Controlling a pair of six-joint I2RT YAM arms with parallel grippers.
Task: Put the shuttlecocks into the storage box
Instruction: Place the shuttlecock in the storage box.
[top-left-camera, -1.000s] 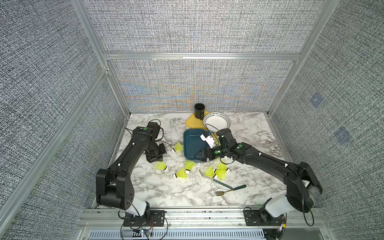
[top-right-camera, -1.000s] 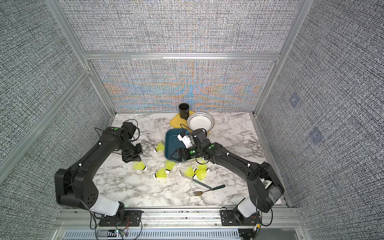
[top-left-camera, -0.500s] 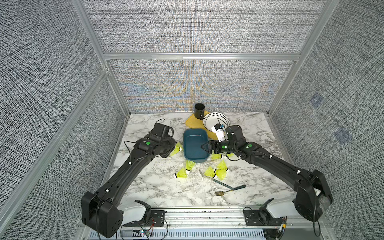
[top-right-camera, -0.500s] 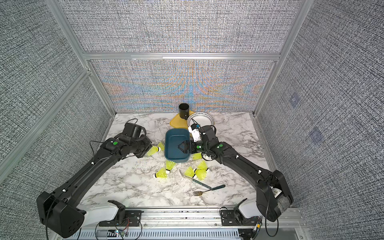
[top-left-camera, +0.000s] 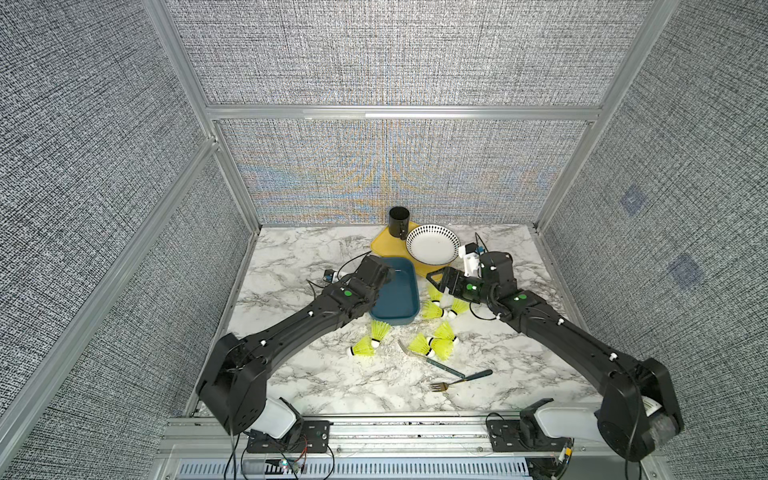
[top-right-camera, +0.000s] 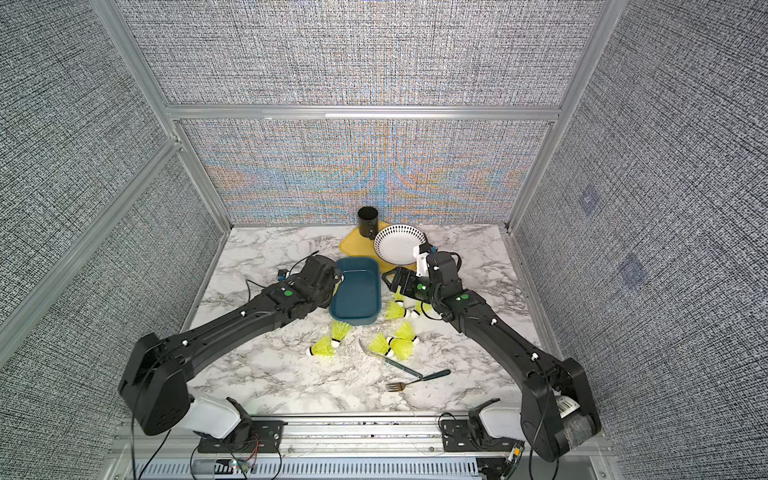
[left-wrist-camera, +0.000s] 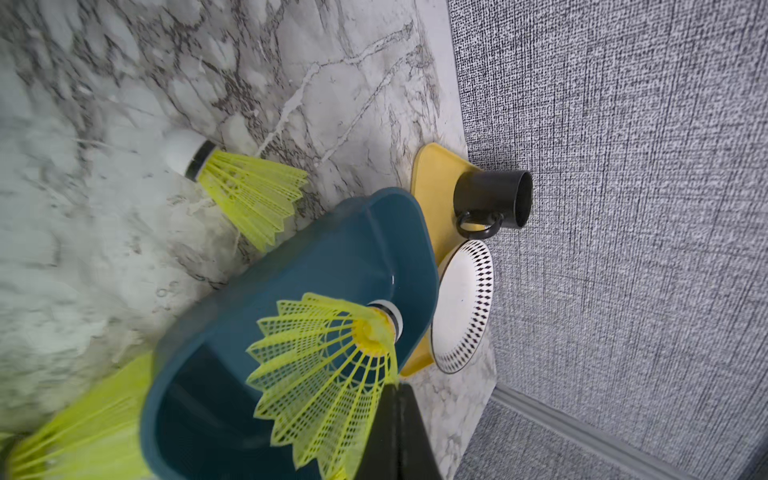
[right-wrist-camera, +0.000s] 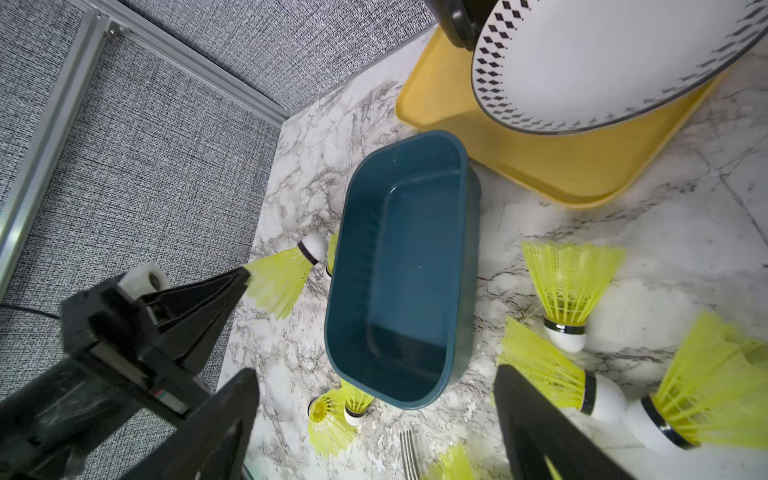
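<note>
your left claw (right-wrist-camera: 245, 272) is pinching one shuttlecock (left-wrist-camera: 328, 365) by the edge of its skirt, jaws closed tight on it. it is hanging at the left far rim of the storage box (top-left-camera: 417, 291), with its white tip pointing away from the claw. the box is sitting on the marble table (top-left-camera: 316, 374), just in front of the yellow tray (top-left-camera: 384, 249). loose shuttlecocks (top-left-camera: 441, 348) are lying on the table before the box and just to its right. your right claw (top-left-camera: 439, 284) is hovering over that right-hand group, jaws spread wide and gripping nothing.
</note>
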